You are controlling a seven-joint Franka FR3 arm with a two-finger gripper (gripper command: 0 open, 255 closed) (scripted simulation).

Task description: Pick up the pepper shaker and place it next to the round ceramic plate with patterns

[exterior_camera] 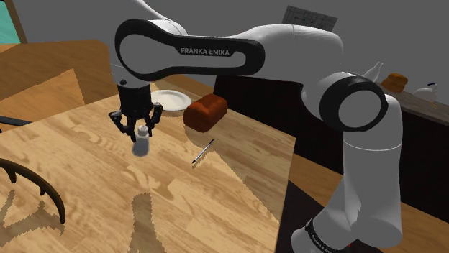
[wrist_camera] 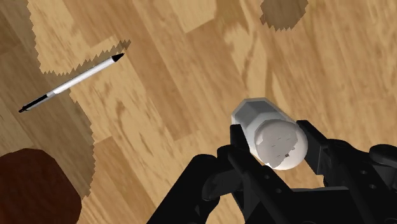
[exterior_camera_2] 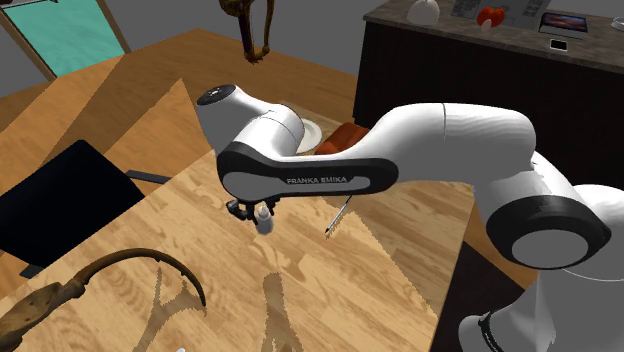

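My black gripper (exterior_camera: 142, 131) is shut on a small white pepper shaker (exterior_camera: 141, 144) and holds it upright above the wooden table (exterior_camera: 86, 180). In the wrist view the shaker's rounded top (wrist_camera: 278, 144) sits clasped between the two fingers (wrist_camera: 238, 149). From the second exterior view the shaker (exterior_camera_2: 263, 218) hangs under the arm's dark link, clear of the table. A round white plate (exterior_camera: 170, 100) lies at the table's far edge, beyond the gripper, and is partly hidden by the arm (exterior_camera_2: 312, 133).
A dark brown loaf (exterior_camera: 205, 112) lies beside the plate. A thin pen (exterior_camera: 203, 153) rests on the table toward the shoulder view's right of the gripper. A curved dark chair back (exterior_camera: 39, 188) stands at the near left. A dark counter (exterior_camera_2: 480, 50) runs behind.
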